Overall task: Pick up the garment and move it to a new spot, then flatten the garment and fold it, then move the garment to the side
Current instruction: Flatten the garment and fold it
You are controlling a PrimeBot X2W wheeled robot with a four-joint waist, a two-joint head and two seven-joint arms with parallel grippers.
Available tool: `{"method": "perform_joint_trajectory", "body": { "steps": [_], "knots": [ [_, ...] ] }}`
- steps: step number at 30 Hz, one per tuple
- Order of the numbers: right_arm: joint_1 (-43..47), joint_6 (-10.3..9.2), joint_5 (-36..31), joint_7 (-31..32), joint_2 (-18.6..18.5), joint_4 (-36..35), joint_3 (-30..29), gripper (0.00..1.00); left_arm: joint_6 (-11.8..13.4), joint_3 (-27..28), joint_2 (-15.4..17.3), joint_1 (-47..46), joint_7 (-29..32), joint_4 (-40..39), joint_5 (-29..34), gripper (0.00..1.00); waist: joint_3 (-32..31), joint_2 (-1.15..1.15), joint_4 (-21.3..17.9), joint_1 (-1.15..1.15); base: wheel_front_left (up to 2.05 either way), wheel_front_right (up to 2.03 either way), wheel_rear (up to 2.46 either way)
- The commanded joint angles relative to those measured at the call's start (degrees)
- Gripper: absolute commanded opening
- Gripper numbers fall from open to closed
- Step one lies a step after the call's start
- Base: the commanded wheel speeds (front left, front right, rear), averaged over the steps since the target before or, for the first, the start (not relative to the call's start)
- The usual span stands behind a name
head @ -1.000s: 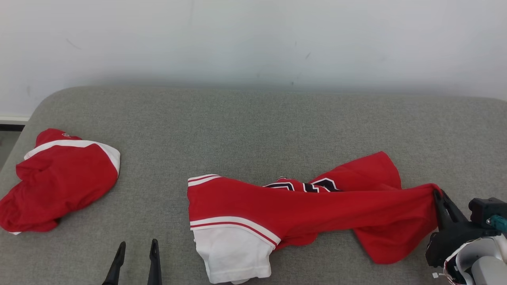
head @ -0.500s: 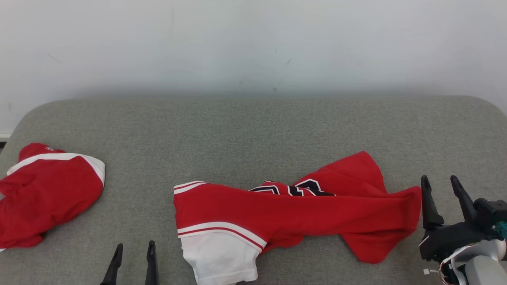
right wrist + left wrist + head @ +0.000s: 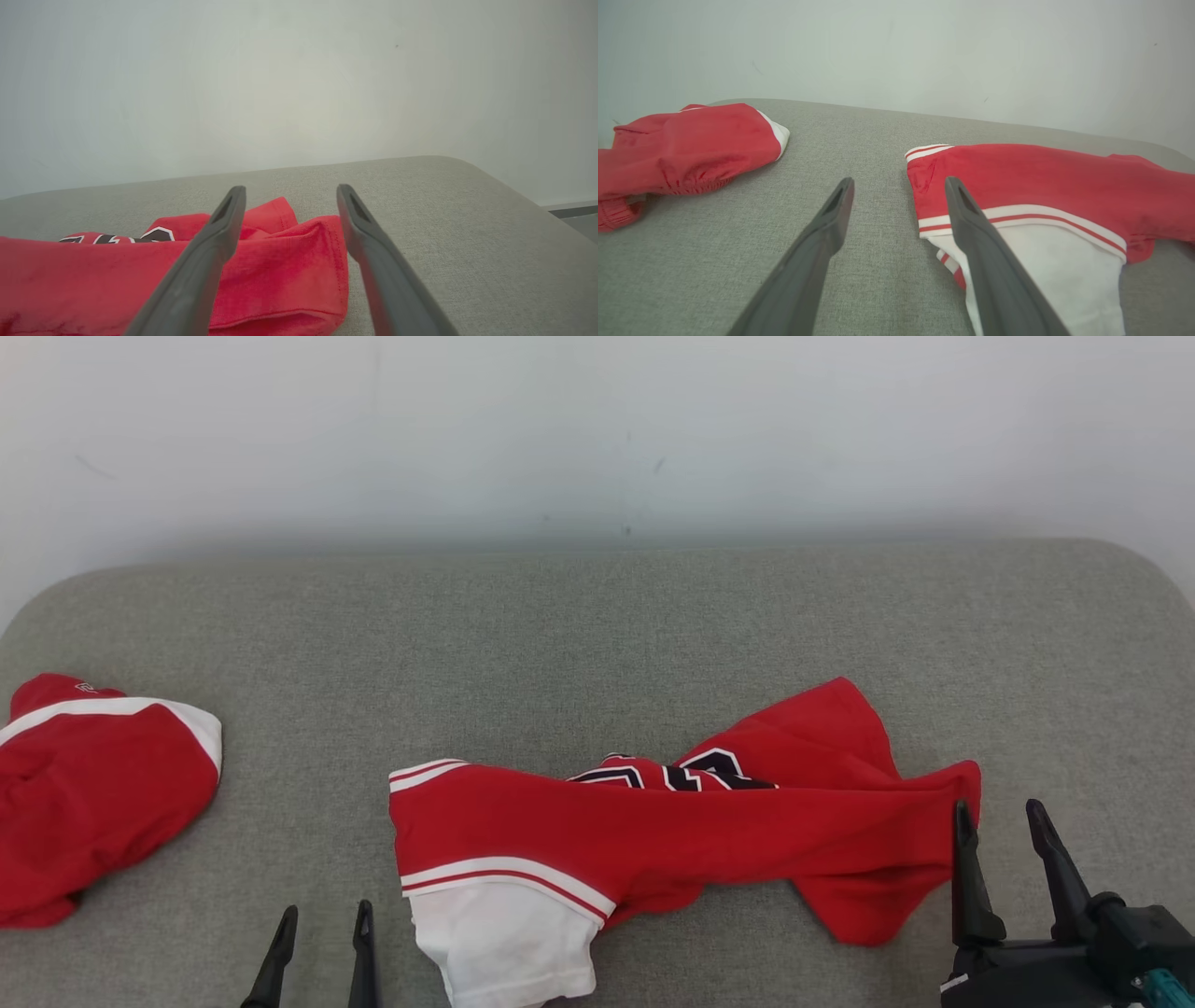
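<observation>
The garment [image 3: 672,831], red with white trim, a white panel and black lettering, lies crumpled and stretched sideways across the middle of the grey cushioned surface [image 3: 597,635]. In the left wrist view the garment [image 3: 1041,196] lies to the right, and in the right wrist view the garment's [image 3: 280,275] red corner rests just beyond the fingertips. My right gripper [image 3: 999,817] stands open beside that right end, holding nothing. At the lower left my left gripper [image 3: 322,919] is open and empty, left of the white panel. In the wrist views the left gripper [image 3: 899,184] and right gripper [image 3: 289,193] show spread fingers.
A second red and white garment [image 3: 93,793] lies bunched at the surface's left edge, also seen as the red bundle [image 3: 686,144] in the left wrist view. A pale wall [image 3: 597,429] rises behind the surface. Bare grey surface lies behind and between the two garments.
My right gripper has opened and let go of the garment's right end, then drawn back toward me. The head camera has shifted, so the whole scene sits further left.
</observation>
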Motion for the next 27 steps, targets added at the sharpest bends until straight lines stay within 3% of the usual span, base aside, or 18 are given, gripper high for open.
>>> {"method": "perform_joint_trajectory", "body": {
  "steps": [1,18,27],
  "knots": [
    [1.4,-0.13,-1.1,-0.1,1.4,-1.7,-0.4,1.00,-0.1,-0.2,-0.1,-0.5,-0.2,0.3,0.0,1.00,0.3,0.00,-0.3,0.00,0.00,0.00,0.00],
    [2.1,-0.13,-2.2,-0.1,4.1,-1.5,1.4,1.00,-2.6,-12.0,0.0,1.1,-0.2,7.8,-1.1,1.00,0.4,0.00,-0.2,0.00,0.00,0.00,0.00],
    [3.0,-0.13,-2.1,-0.1,4.2,-0.9,1.6,1.00,-3.0,-14.1,0.0,0.2,-0.2,13.0,-3.5,1.00,-0.5,0.00,0.0,0.00,0.00,0.00,0.00]
  ]
}}
